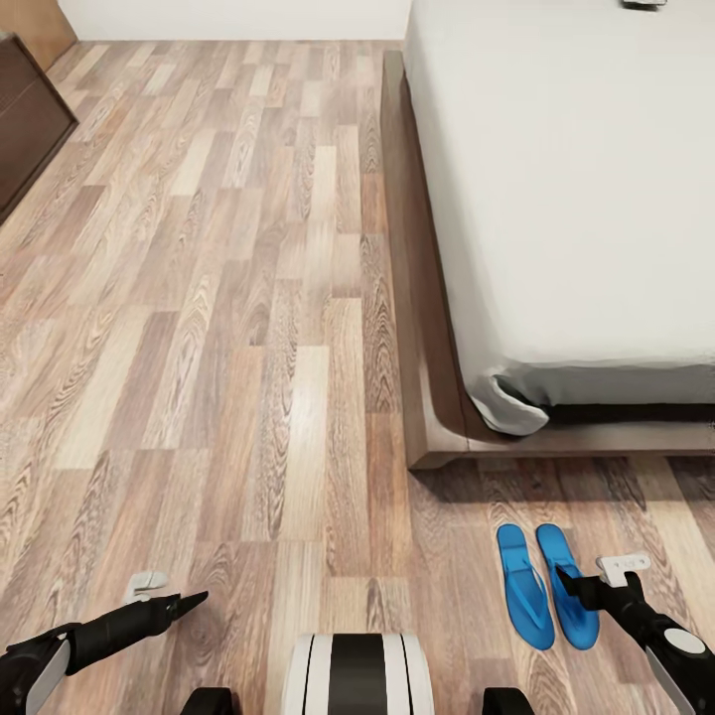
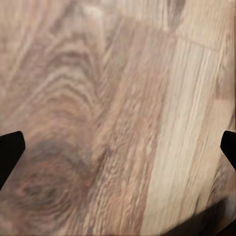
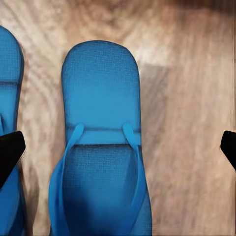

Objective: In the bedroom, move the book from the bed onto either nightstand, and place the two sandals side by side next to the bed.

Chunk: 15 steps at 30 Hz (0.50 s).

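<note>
Your right claw point(image 3: 118, 147), jaws spread and empty, hovers over one sandal point(image 3: 101, 142). Both sandals point(image 1: 546, 586) lie side by side on the floor point(image 1: 248, 348) near the bed point(image 1: 566, 199) foot corner: likely done. Left claw point(image 2: 118, 147) spread, empty. Book point(image 1: 643, 4) apparently at mattress far edge; unmoved.

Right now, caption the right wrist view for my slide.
Open right gripper above two blue sandals lying side by side on wood floor.
</note>
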{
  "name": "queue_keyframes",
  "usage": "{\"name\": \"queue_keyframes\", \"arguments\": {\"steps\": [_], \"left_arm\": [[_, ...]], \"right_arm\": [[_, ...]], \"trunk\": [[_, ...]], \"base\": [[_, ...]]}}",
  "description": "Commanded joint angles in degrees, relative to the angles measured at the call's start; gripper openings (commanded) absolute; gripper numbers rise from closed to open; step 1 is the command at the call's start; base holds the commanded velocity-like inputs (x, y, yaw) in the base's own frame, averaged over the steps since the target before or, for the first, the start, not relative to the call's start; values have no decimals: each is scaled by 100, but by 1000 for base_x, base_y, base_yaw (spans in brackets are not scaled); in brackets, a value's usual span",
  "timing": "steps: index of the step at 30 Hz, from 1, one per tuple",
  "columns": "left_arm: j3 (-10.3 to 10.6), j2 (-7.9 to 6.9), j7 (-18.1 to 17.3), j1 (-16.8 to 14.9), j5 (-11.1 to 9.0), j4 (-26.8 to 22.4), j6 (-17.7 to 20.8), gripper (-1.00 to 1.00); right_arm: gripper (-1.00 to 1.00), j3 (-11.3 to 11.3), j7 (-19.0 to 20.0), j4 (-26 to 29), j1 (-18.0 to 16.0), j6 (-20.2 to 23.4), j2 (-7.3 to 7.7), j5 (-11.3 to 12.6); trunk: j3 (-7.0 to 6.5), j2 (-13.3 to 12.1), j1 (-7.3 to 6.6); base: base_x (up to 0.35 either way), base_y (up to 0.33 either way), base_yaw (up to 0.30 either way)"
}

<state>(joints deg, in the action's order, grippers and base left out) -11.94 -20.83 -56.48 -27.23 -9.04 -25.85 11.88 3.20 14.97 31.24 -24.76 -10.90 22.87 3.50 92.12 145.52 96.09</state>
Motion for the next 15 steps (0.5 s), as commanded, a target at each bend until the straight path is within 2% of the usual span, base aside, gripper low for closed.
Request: {"name": "queue_keyframes", "arguments": {"steps": [1, 15], "left_arm": [[-10, 0, -21, -1, -27, 1, 60, 100], [-10, 0, -21, -1, -27, 1, 60, 100]], "right_arm": [[100, 22, 54, -2, -2, -9, -2, 36], [100, 22, 66, 13, -2, -9, -1, 37]], "trunk": [[-20, 0, -3], [-330, -19, -39]], "base": [[0, 0, 0], [0, 0, 0]]}}
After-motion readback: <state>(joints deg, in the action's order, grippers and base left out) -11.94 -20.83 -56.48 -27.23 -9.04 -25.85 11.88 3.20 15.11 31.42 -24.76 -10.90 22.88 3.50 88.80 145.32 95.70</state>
